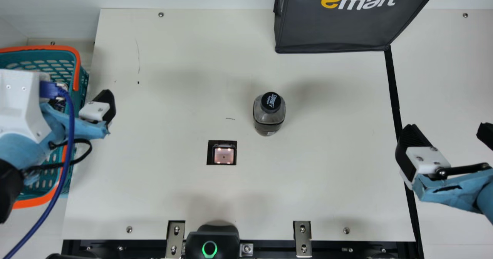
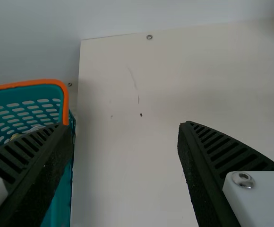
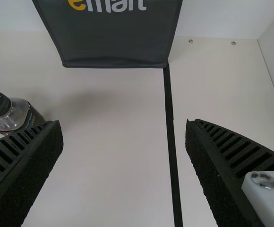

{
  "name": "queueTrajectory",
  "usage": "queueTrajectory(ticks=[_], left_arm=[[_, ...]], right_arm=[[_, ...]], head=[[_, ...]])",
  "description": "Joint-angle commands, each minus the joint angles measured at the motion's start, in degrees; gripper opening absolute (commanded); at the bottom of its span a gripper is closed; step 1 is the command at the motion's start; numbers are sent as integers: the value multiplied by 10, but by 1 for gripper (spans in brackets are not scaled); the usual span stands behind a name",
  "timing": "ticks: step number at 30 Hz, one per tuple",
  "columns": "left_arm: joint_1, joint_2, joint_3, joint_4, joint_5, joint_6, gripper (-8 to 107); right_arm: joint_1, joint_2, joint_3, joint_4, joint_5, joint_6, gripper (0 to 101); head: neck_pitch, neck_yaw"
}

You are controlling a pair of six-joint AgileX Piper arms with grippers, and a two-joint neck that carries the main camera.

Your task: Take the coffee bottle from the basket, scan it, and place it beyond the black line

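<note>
Coffee bottle: the coffee bottle (image 1: pixel 268 115) is standing upright, on the far side of the scanner (image 1: pixel 224 156) and a little to its right; its clear body is showing rounded shoulders, a dark label and a round black cap (image 1: pixel 271 101).
Scanner: a square, pinkish window is glowing inside a black frame, in the smooth cream table (image 1: pixel 161 189).
Left gripper: well left of the scanner, I am holding the left gripper (image 1: pixel 103 107) with its black ribbed fingers spread wide.
Right gripper: well right of the scanner, I am holding the right gripper (image 1: pixel 446 130) also spread; the bottle is standing between both grippers, apart from each.
Basket: teal perforated wall and smooth orange rim; the basket (image 1: pixel 38 48) is sitting far left of the scanner.
Black line: the thin straight black line (image 1: pixel 393 89) is running far right of the scanner.
Bag: the dark, flat-sided bag (image 1: pixel 335 28) is standing beyond the scanner, to the right.
</note>
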Motion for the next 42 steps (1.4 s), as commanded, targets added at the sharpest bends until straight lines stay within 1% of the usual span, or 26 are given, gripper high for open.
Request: queueTrajectory(ticks=[1, 13, 28, 42], left_arm=[[2, -10, 8, 2, 2, -5, 90], [18, -65, 55, 0, 15, -25, 90], [34, -113, 104, -19, 8, -28, 90], [45, -141, 125, -36, 19, -11, 90]], right_arm=[[0, 0, 0, 0, 0, 0, 91], [0, 0, 0, 0, 0, 0, 91], [0, 0, 0, 0, 0, 0, 91], [0, 0, 0, 0, 0, 0, 91]], head=[[-15, 1], [-15, 1], [-15, 1], [-15, 1]])
